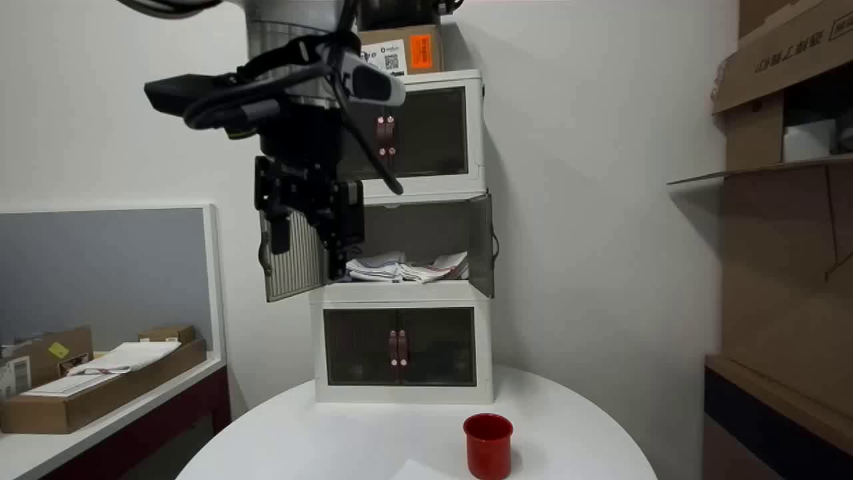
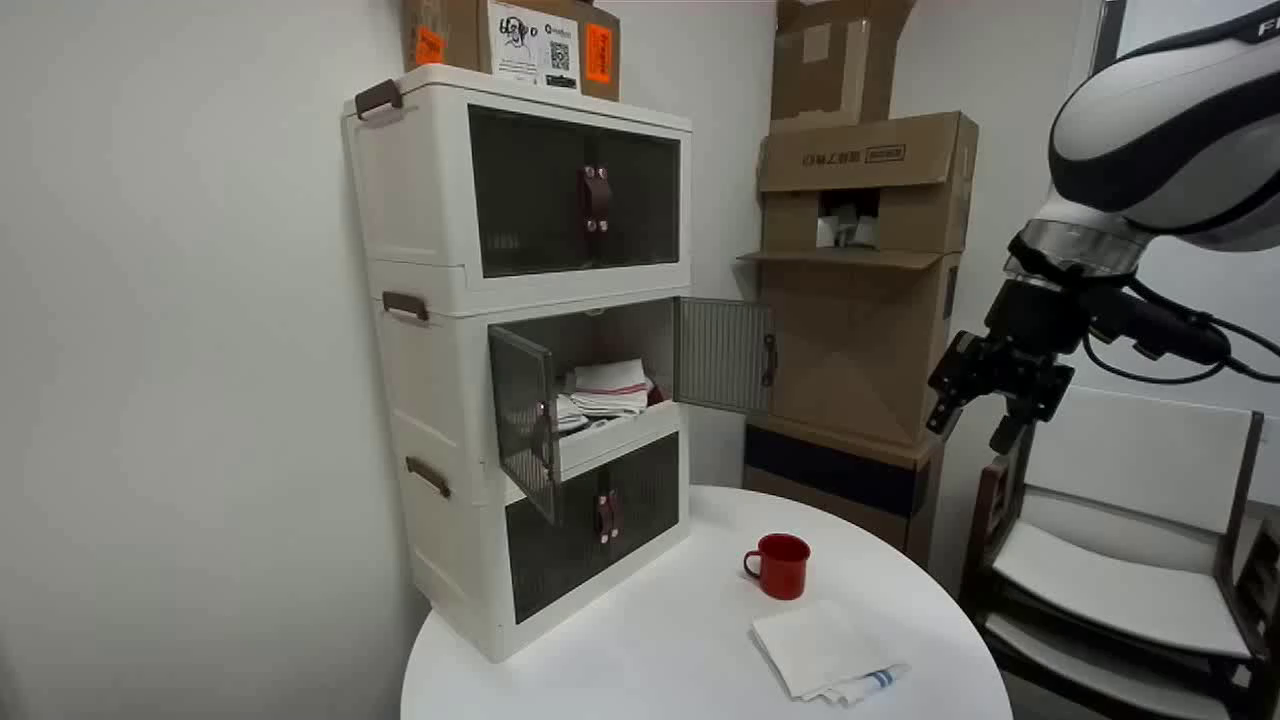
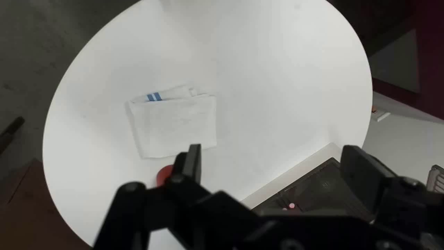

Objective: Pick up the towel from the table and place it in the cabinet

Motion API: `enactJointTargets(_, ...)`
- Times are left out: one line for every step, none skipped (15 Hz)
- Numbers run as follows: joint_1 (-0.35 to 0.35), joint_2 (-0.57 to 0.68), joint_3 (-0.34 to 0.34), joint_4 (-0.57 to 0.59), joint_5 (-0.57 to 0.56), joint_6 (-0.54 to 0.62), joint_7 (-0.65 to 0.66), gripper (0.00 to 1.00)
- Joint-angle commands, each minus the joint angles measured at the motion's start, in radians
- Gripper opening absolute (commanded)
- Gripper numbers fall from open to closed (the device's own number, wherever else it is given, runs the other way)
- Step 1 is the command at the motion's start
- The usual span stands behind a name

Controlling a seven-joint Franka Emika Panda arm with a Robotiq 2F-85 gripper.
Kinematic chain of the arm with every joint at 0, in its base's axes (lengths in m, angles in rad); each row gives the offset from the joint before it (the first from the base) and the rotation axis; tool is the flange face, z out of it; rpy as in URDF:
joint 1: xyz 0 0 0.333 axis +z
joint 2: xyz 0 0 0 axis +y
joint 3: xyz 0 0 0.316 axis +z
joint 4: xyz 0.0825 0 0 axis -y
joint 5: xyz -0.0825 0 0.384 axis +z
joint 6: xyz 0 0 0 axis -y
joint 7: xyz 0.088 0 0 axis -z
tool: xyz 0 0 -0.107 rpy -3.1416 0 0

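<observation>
A round white bench is the broadest thing here, its smooth top filling much of the wrist view. On it stands the tall white cabinet, three compartments one above another. The dark-panelled doors of the middle compartment are swung outward to both sides; the pairs above and below are closed. Beyond the bench rises a pile of brown cardboard boxes. A dark-framed chair with a white seat stands near them, and the white and black arm reaches in higher up in the same exterior view. A carton with orange labels sits on top of the cabinet. Folded white cloths, some with red lines, lie inside the middle compartment.

The towel lies folded and flat on the bench, well apart from the fingers; in an exterior view only a corner of it shows at the bottom edge. The black fingers hang high above the bench, spread wide, with the bench top and part of the cabinet's front visible between them in the wrist view. A red mug stands upright just beside the towel, across a slim gap; in the wrist view a finger partly hides it. Two short blue stripes mark the towel's folded edge.
</observation>
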Motion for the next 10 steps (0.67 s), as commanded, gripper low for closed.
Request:
enactJointTargets(-0.021, 0.006, 0.017, 0.002, 0.016, -0.003, -0.014, 1.00)
enactJointTargets(-0.018, 0.035, 0.015, 0.001, 0.012, 0.005, -0.015, 1.00)
enactJointTargets(-0.009, 0.058, 0.007, -0.002, 0.018, 0.013, -0.026, 1.00)
enactJointTargets(0.000, 0.091, 0.000, -0.008, 0.015, 0.033, -0.043, 1.00)
enactJointTargets(0.008, 0.120, -0.007, -0.009, 0.019, 0.041, -0.062, 1.00)
enactJointTargets(0.017, 0.161, -0.017, -0.012, 0.028, 0.066, -0.083, 1.00)
enactJointTargets(0.023, 0.204, -0.024, -0.009, 0.033, 0.085, -0.105, 1.00)
enactJointTargets(0.028, 0.253, -0.030, -0.006, 0.027, 0.121, -0.136, 1.00)
enactJointTargets(0.031, 0.299, -0.033, 0.002, 0.025, 0.154, -0.160, 1.00)
enactJointTargets(0.035, 0.351, -0.039, 0.012, 0.024, 0.196, -0.195, 1.00)
